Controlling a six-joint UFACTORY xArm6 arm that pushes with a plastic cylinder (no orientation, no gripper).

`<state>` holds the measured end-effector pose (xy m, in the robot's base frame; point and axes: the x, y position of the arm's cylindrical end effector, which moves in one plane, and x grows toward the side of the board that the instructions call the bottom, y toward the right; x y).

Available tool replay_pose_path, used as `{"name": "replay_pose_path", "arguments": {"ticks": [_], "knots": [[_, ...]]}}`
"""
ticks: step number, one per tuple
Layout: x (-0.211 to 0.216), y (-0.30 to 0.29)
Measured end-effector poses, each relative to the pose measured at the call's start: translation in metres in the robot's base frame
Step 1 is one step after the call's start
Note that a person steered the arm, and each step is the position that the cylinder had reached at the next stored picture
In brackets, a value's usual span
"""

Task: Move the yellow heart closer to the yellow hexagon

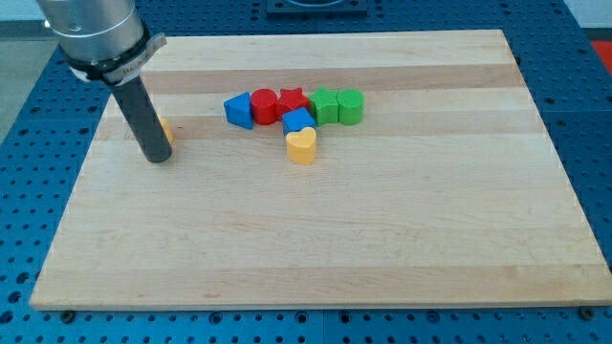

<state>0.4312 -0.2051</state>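
Pale wooden bench [316, 248] with smooth matt grain, matt dark rod above my tip [159, 160], painted smooth yellow heart [301, 146], perforated blue metal surround [19, 124] beside the bench

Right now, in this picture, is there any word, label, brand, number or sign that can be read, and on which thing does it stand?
None can be read.
The wooden board and the blocks, such as the yellow heart and the blue triangle, show plain surfaces.
The arm's grey housing above my tip shows no marking.

Grey ribbed cylindrical arm housing, pale flange plate, straight dark rod down to my tip [160, 159]
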Motion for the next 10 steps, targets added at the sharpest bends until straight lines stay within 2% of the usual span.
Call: {"name": "replay_pose_path", "arguments": {"ticks": [1,3,5,7,10], "knots": [[0.008,0.015],[0.043,0.126],[0.032,0.244],[0.004,0.246],[0.004,0.178]]}}
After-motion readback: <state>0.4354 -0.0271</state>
